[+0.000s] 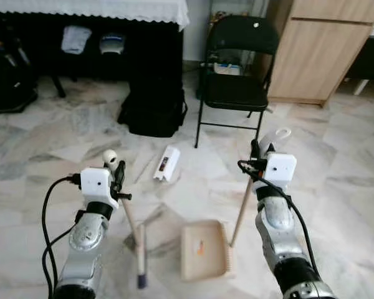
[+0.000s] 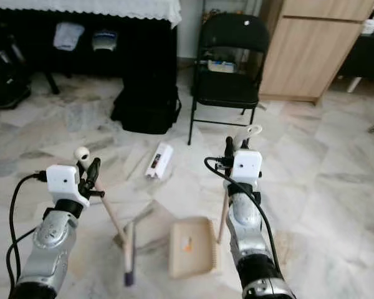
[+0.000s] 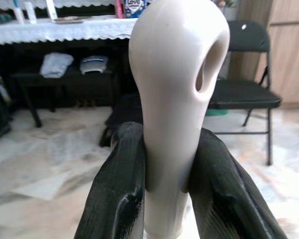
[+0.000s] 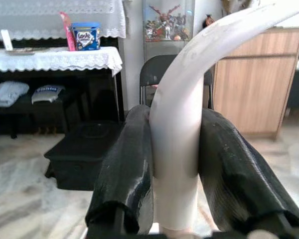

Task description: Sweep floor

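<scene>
The broom [image 1: 129,215] stands slanted over the marble floor [image 1: 336,162], its pale rounded handle top up by the left claw [image 1: 117,176] and its dark bristle end down on the tiles just left of the dustpan. The left claw has its two black fingers [image 3: 120,191] pressed against either side of the cream handle, right below the knob with the hanging hole. The beige dustpan [image 1: 202,249] lies flat on the floor between the two arms, its comb-toothed edge on the right side, and its long wooden stick rises slanting from there up to the right claw [image 1: 257,154]. That claw is closed around the curved white grip at the stick's top, a finger [image 4: 127,172] tight on each side.

Just beyond the dustpan a small white box [image 1: 166,163] with a dark label lies on the tiles. Further back stands a black folding chair [image 1: 237,75] with an empty seat, and to its left a black bag [image 1: 153,106] sits on the floor. Behind the bag runs a dark table [image 1: 87,25] under a white lace cloth, with folded clothes on the shelf below it. A wooden cabinet [image 1: 318,50] stands to the right of the chair.
</scene>
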